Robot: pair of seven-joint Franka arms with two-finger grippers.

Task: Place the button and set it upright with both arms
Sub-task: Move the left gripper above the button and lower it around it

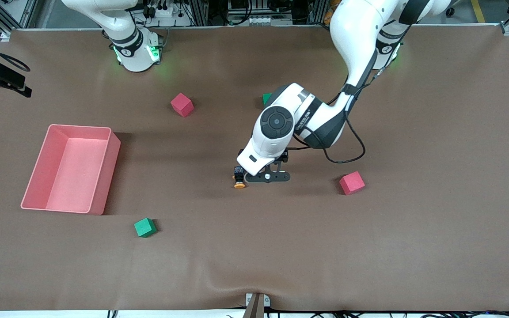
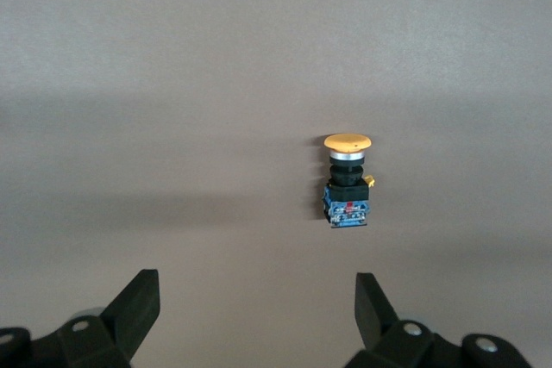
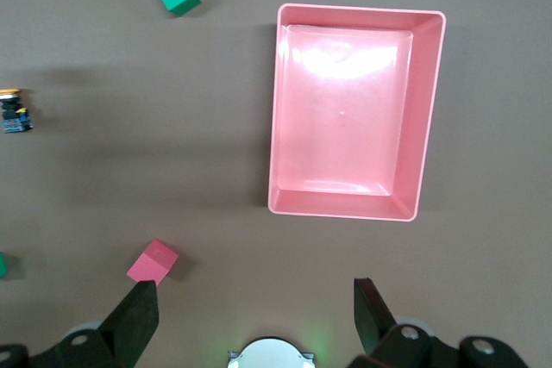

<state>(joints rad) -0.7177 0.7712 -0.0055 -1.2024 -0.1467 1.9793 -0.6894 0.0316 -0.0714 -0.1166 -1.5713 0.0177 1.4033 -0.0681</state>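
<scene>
Our left pincer [image 2: 250, 316] hangs well above the brown tabletop [image 1: 413, 247] with its fingers spread wide and nothing between them, just beside the button [image 1: 238, 178]. We see the button lying on its side on the tabletop, its long axis along the surface, orange cap pointing toward the front camera and dark body toward the arms' bases; it seems to lie clear of the fingers. Our right pincer [image 3: 254, 321] waits high over the tabletop, released too. Toward the right arm's end from the button sits a pink bin [image 1: 104, 176]. Aluminium framing and cables line the tabletop's edge by the bases.
</scene>
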